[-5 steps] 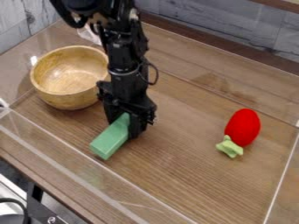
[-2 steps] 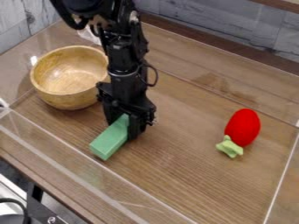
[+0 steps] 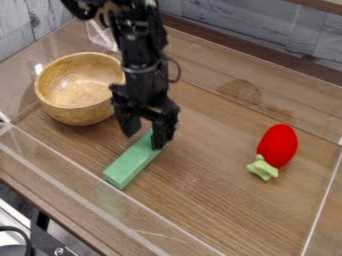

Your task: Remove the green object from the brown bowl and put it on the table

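The green object (image 3: 131, 162), a flat light green block, lies on the table (image 3: 214, 190) near the front wall, to the lower right of the brown bowl (image 3: 78, 87). The bowl stands empty at the left. My gripper (image 3: 146, 129) hangs just above the block's far end, pointing down, its jaws open and holding nothing. The black arm rises from it toward the top of the view and hides part of the bowl's right rim.
A red strawberry-like toy (image 3: 275, 148) with a small green stem lies at the right. Low clear plastic walls (image 3: 54, 170) edge the tabletop at the front, left and right.
The gripper let go of the green block and lifted slightly off it. The block now lies flat on the table instead of sitting between the fingers.
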